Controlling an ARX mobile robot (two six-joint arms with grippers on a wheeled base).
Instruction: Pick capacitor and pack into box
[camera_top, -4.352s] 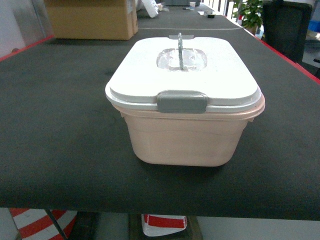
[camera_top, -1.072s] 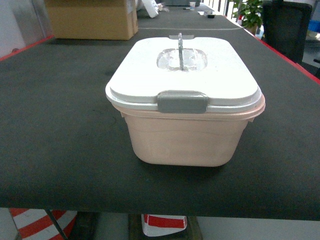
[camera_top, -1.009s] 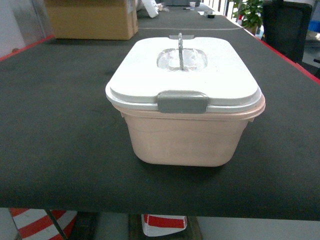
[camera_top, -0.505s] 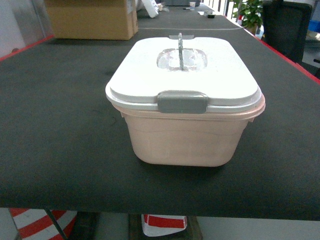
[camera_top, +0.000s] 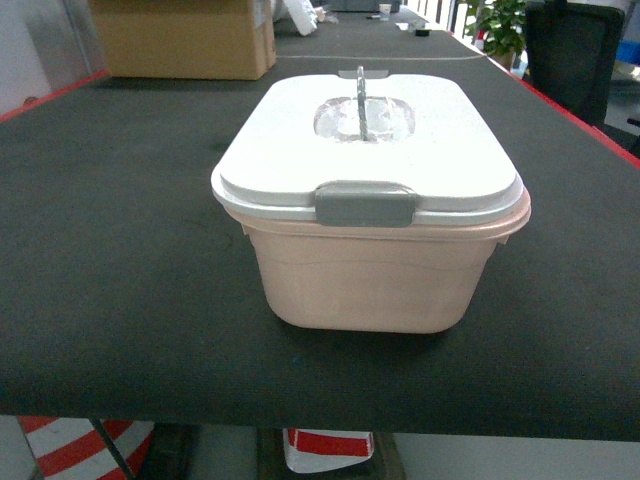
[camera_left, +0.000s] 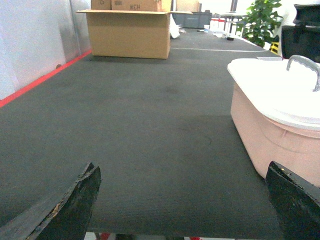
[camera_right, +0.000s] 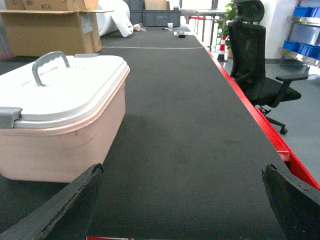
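Centrally on the dark table (camera_top: 120, 300) the box (camera_top: 370, 280) is seen in the head view, its white lid (camera_top: 365, 140) shut, a grey latch (camera_top: 365, 204) folded down on the near side and a grey handle (camera_top: 360, 100) standing upright on the lid's middle. No capacitor can be found in any view; whether it lies inside the box cannot be told.

Neither arm is caught by the head camera. From the left wrist view, the left gripper (camera_left: 185, 200) is held low and level over the table's near edge, left of the box, pointing along the table; its two dark fingers (camera_left: 75, 200) are spread wide with nothing between them, and the box's pink wall (camera_left: 270, 145) is seen just inside the right finger. From the right wrist view, the right gripper (camera_right: 185, 200) is held likewise, low and level, right of the box; its fingers (camera_right: 70, 205) are spread wide and nothing is gripped. The box is touched by neither gripper.

Beyond the box, a cardboard carton (camera_top: 185, 38) stands at the table's far left. Right of the box, off the table's red edge, a black office chair (camera_right: 255, 60) is seen, with a potted plant (camera_top: 500, 25) further back.
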